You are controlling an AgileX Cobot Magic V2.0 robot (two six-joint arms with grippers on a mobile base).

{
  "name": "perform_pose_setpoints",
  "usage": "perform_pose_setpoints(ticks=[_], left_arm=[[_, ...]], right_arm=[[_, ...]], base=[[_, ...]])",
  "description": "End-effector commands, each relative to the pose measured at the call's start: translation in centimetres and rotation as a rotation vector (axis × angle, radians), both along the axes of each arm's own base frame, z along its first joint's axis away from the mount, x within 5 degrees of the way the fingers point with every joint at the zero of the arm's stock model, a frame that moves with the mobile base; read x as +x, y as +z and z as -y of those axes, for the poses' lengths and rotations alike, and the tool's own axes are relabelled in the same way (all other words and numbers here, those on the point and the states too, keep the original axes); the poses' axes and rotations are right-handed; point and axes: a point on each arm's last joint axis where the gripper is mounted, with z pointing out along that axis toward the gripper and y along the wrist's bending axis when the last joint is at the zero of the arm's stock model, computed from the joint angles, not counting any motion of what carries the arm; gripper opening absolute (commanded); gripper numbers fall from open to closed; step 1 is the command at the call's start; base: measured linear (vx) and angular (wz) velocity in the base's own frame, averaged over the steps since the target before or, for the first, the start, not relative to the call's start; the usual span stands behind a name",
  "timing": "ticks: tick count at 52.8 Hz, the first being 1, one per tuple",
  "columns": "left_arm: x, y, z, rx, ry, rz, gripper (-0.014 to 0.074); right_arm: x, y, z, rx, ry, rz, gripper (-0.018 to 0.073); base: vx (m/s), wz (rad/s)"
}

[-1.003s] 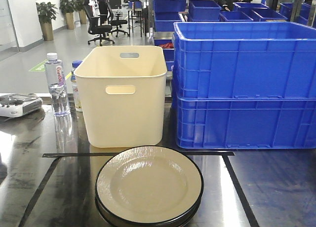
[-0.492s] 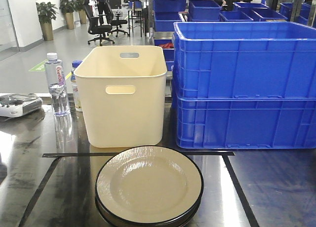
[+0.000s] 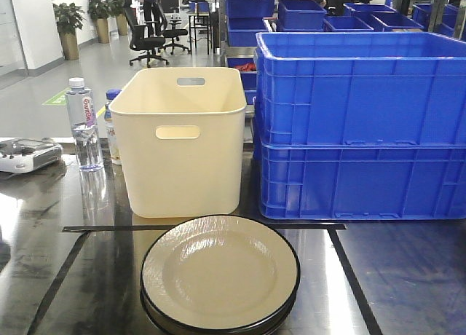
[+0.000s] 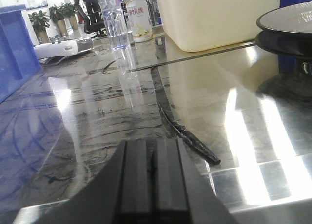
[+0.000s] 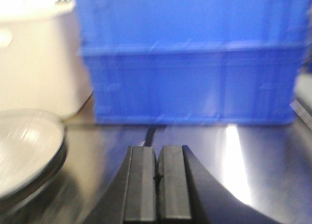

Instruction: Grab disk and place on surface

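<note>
A stack of cream disks with black rims (image 3: 220, 273) rests on the dark, glossy metal surface (image 3: 95, 277) inside black tape lines, near the front edge. The same stack shows at the upper right of the left wrist view (image 4: 287, 27) and at the left of the blurred right wrist view (image 5: 27, 151). My left gripper (image 4: 152, 148) hovers low over the surface to the left of the stack, shut and empty. To the stack's right my right gripper (image 5: 158, 153) is also shut, with nothing in it. Neither gripper appears in the front view.
A cream plastic bin (image 3: 182, 138) stands just behind the stack. Stacked blue crates (image 3: 360, 124) fill the right rear. A water bottle (image 3: 84, 124) and a second bottle (image 4: 137, 14) sit at the left, beside a grey device (image 3: 25, 154). A blue crate edge (image 4: 14, 48) is at far left.
</note>
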Motion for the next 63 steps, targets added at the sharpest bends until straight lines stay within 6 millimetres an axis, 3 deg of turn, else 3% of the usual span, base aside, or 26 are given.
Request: perform_pose_setpoints(ticks=[1, 13, 15, 29, 40, 63], left_arm=[[-0.1, 0.5, 0.0, -0.012, 0.002, 0.091, -0.0002], [-0.1, 0.5, 0.0, -0.012, 0.002, 0.091, -0.0002], [-0.1, 0.5, 0.0, -0.012, 0.002, 0.091, -0.0002], [-0.1, 0.5, 0.0, -0.012, 0.002, 0.091, -0.0002], [-0.1, 0.4, 0.0, -0.012, 0.002, 0.088, -0.0002], [-0.1, 0.4, 0.0, -0.012, 0.001, 0.086, -0.0002]], right_arm=[[0.1, 0.9, 0.2, 0.030, -0.028, 0.022, -0.0006], [-1.2, 0.2, 0.6, 0.021, -0.059, 0.072, -0.0006], [-2.7, -2.0, 0.8, 0.024, -0.063, 0.118, -0.0006], [-6.9, -11.7, 1.2, 0.035, -0.087, 0.145, -0.0006], [-8.0, -12.9, 1.3, 0.007, -0.091, 0.020, -0.0006], [-8.0, -13.0, 1.4, 0.004, -0.093, 0.016, -0.0006]], base=[[0.00, 0.00], [0.00, 0.00], [0.00, 0.00], [0.00, 0.00], [0.00, 0.00], [0.00, 0.00]])
